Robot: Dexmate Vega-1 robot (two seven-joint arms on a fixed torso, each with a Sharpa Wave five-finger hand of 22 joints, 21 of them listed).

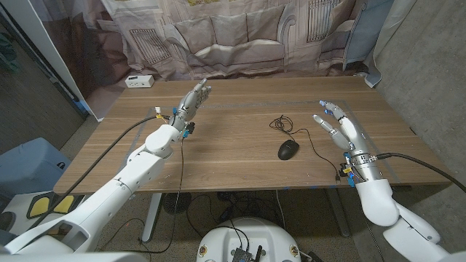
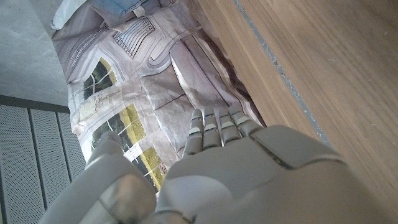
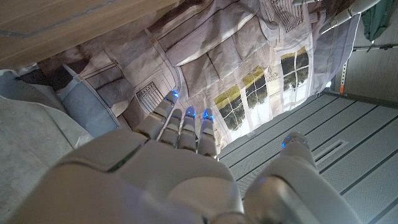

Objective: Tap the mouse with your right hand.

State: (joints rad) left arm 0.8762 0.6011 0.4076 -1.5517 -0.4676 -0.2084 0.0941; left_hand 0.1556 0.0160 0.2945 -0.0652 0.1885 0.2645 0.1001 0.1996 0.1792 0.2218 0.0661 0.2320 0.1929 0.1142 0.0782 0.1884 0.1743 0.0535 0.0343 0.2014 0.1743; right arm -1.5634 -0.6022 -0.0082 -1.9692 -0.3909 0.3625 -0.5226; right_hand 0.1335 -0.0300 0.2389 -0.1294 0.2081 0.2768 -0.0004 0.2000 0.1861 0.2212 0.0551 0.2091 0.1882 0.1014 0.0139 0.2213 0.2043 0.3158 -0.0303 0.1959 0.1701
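Wooden table — printed backdrop cloth behind, grey walls.

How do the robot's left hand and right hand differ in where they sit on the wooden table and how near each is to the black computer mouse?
The left hand sits toward the table's left half, far from the black computer mouse; the right hand sits toward the table's right edge, just beside the mouse but apart from it. The left hand reaches nearer the far edge than the right hand. Both are open, fingers extended, holding nothing.
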